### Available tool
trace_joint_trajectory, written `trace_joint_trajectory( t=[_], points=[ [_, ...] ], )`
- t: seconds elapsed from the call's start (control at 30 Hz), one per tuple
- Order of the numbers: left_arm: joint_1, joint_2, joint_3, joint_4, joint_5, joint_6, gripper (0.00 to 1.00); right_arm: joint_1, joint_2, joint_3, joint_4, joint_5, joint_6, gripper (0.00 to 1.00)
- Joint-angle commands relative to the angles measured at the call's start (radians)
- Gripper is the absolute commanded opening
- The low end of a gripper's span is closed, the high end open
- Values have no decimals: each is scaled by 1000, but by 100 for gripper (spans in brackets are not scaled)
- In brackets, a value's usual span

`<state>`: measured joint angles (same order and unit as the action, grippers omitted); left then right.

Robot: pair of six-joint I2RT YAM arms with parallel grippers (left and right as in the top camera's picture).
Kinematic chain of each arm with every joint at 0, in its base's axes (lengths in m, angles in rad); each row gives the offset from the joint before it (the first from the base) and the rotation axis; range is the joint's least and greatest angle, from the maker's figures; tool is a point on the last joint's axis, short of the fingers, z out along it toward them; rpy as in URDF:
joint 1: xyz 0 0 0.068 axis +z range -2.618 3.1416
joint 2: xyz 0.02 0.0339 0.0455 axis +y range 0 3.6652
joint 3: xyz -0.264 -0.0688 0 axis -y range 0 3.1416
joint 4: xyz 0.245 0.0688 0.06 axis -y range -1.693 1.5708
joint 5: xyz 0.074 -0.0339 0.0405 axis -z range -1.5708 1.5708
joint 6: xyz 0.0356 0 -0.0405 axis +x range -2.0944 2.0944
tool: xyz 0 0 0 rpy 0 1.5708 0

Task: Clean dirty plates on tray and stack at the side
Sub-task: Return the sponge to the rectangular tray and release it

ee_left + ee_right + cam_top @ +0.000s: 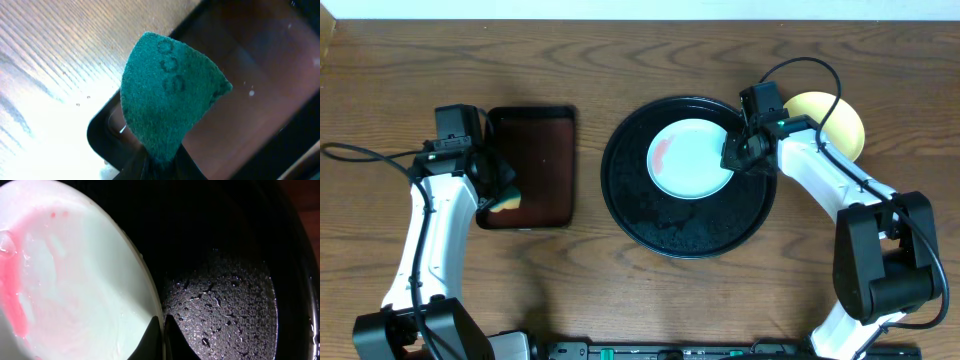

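A white plate [690,158] with a red-orange smear sits tilted on the large round black tray [650,215]. My right gripper [738,152] is shut on the plate's right rim; in the right wrist view the fingers [162,335] pinch the rim of the plate [75,280] above the wet tray [225,310]. A pale yellow plate [840,120] lies on the table right of the tray, partly hidden by the right arm. My left gripper [498,190] is shut on a green scouring sponge [170,95] over the small brown tray [535,150]. A third plate is not in view.
The small rectangular dark-brown tray [260,100] lies left of the black tray on the wooden table [620,290]. Cables run from both arms. Water drops cover the black tray's floor.
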<state>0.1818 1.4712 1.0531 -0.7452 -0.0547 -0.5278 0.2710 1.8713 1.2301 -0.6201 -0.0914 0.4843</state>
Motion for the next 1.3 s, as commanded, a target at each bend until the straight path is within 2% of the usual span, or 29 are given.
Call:
trace_joint_trajectory(
  t=[0.0,0.2,0.4,0.67,0.73,0.8,0.9,0.97,1.07,1.27],
  points=[
    [16,5,-10,32,11,-7,8,25,-38,19,-6,26,-22,1],
    [16,60,-10,101,71,13,7,54,-120,19,-25,93,-22,1],
    [4,132,-10,238,291,132,7,80,-198,19,-68,202,-22,1],
    [-56,172,-10,234,332,135,8,102,-260,19,-128,348,-23,1],
    [-71,182,-10,220,331,135,17,106,-273,19,-144,391,-34,1],
    [-76,182,-10,222,331,135,37,106,-288,19,-159,408,-37,1],
    [-76,182,-10,232,331,135,41,107,-310,19,-178,414,-37,1],
    [-76,182,-9,239,331,135,49,107,-328,19,-188,439,-37,1],
    [-76,181,3,238,331,135,56,109,-351,19,-194,482,-37,1],
    [-76,111,34,235,331,135,58,109,-400,19,-213,542,-59,1]
  ],
)
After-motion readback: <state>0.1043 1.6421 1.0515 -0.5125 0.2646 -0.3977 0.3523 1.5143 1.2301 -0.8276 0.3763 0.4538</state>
